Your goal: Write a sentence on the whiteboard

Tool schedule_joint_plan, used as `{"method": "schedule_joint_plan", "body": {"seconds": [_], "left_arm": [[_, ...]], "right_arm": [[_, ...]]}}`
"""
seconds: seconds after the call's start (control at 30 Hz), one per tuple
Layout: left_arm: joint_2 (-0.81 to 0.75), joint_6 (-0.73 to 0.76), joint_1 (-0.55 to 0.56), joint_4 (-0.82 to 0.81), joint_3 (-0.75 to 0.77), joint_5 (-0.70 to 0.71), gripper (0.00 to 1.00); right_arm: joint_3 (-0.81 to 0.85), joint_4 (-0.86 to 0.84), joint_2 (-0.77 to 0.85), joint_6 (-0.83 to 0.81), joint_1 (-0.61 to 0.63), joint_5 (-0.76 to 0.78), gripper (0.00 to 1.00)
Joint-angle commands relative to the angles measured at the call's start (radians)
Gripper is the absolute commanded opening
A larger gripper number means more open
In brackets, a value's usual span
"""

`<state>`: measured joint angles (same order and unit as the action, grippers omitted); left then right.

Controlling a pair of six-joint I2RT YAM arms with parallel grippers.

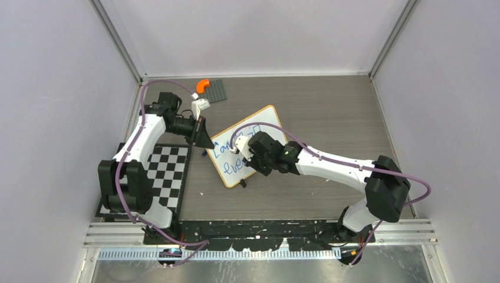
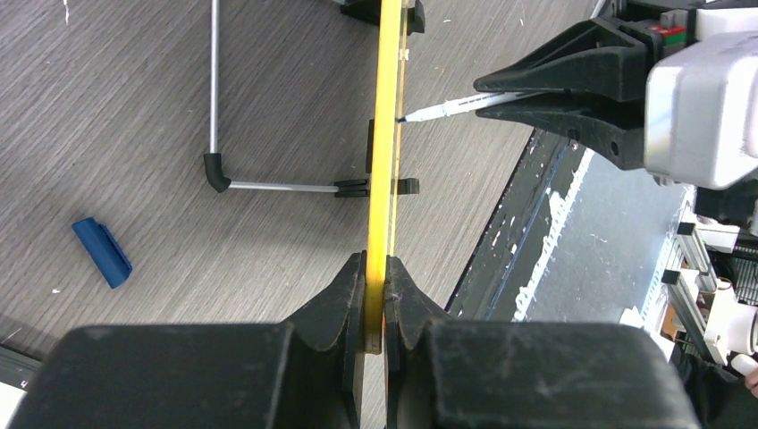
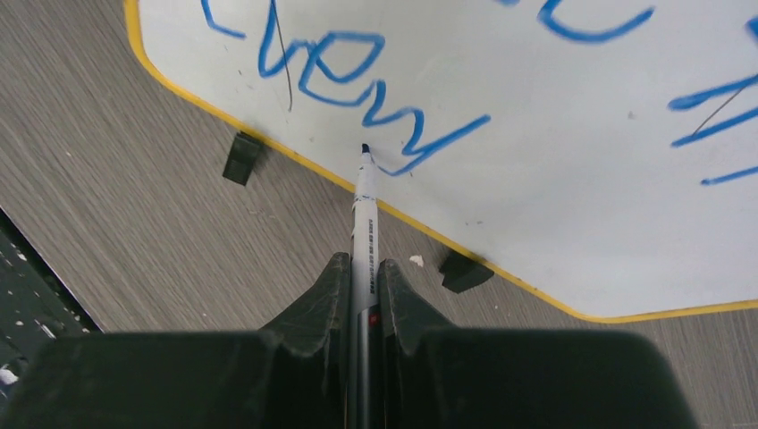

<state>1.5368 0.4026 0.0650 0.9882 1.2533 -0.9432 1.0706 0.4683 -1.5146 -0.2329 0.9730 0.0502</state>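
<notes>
Currently the small white whiteboard with yellow rim (image 1: 265, 121) sits mid-counter (image 1: 330, 106). Left hand (image 2: 375, 268) is clamped shut on its 9 o'clock edge. Right hand (image 3: 362, 268) is pinched tight on a white marker pen (image 3: 364, 201), tip touching the board at 6 o'clock of the blue handwritten sentence (image 3: 357, 80).

We log: whiteboard (image 1: 268, 118) white, rim yellow | sentence (image 1: 229, 154) blue | mat (image 1: 168, 171) black-white checks | surface (image 1: 330, 112) grey woodgrain | cap (image 2: 102, 252) blue

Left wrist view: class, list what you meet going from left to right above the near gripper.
A small blue plastic cap → thin bent metal rod → yellow-rimmed whiteboard, edge-on → white marker pen → black right gripper.
</notes>
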Motion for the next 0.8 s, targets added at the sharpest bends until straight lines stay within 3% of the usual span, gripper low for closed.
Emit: {"method": "schedule_joint_plan", "body": {"seconds": [0.0,0.2,0.43,0.77], "left_arm": [[-0.026,0.013,0.003,-0.011,0.006,0.021,0.00],[-0.028,0.017,0.003,-0.009,0.005,0.022,0.00],[-0.031,0.022,0.004,-0.005,0.006,0.026,0.00],[-0.026,0.016,0.013,-0.011,0.008,0.026,0.00]], "right_arm": [[0.114,-0.007,-0.005,0.023,0.009,-0.028,0.00],[0.108,0.032,0.074,0.034,-0.007,-0.095,0.00],[0.044,0.053,0.170,0.047,-0.139,-0.175,0.00],[0.029,0.011,0.148,0.049,-0.175,-0.156,0.00]]}}
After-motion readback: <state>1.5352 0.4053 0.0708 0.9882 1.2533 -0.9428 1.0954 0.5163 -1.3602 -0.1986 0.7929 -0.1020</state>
